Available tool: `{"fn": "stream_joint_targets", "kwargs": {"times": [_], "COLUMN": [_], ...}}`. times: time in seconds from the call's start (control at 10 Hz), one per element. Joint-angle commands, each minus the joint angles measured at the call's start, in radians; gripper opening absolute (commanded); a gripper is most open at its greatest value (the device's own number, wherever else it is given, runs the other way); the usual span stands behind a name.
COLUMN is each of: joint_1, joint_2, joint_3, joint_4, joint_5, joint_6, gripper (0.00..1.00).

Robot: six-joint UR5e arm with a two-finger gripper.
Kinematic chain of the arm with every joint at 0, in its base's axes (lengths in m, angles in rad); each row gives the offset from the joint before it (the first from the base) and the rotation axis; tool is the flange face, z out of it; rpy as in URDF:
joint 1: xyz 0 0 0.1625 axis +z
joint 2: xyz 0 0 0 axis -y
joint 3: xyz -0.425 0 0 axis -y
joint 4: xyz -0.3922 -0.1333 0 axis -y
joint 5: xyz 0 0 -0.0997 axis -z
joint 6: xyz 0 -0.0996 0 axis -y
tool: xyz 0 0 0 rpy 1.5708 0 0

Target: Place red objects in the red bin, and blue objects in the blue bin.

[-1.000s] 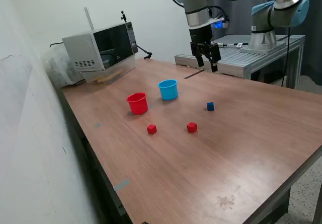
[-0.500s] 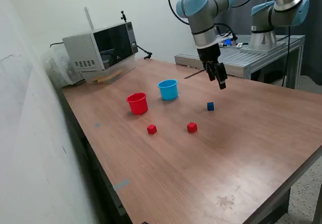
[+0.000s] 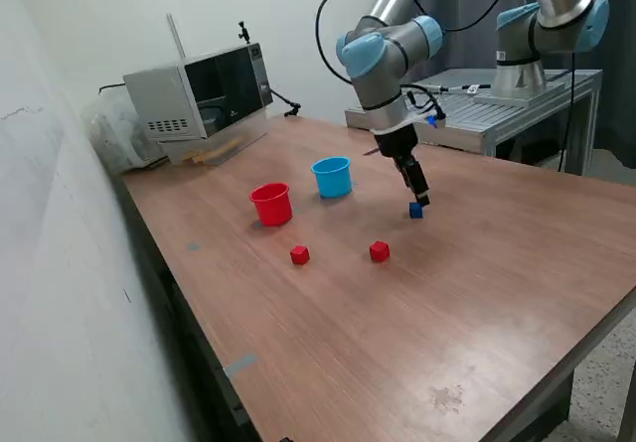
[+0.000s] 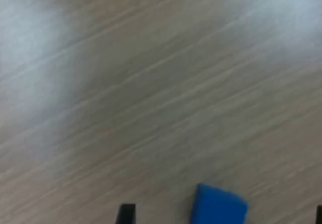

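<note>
End effector (image 3: 421,201) lowered from above to just over the blue cube (image 3: 414,211) on the tabletop (image 3: 477,293), fingers seen spread apart, nothing held

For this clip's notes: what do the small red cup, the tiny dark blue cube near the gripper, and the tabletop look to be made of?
Small red cup: likely plastic, smooth and evenly coloured, thin rolled rim.
Tiny dark blue cube: uniform matte blue with slightly soft edges; foam, wood or plastic, cannot tell which.
Tabletop: wood-grain streaks with a soft sheen in the wrist view, probably laminate rather than bare wood.
</note>
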Motion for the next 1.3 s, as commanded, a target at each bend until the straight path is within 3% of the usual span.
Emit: {"fn": "stream_joint_targets", "kwargs": {"times": [0.0,0.8,0.9,1.2], "joint_1": [-0.019,0.020,0.020,0.013], "joint_2": [0.017,0.029,0.032,0.045], "joint_3": [0.002,-0.009,-0.012,-0.012], "joint_4": [-0.004,-0.013,-0.023,-0.035], "joint_5": [0.001,0.007,0.007,0.007], "joint_6": [0.002,0.000,-0.003,-0.011], "gripper": [1.00,1.00,0.00,0.00]}}
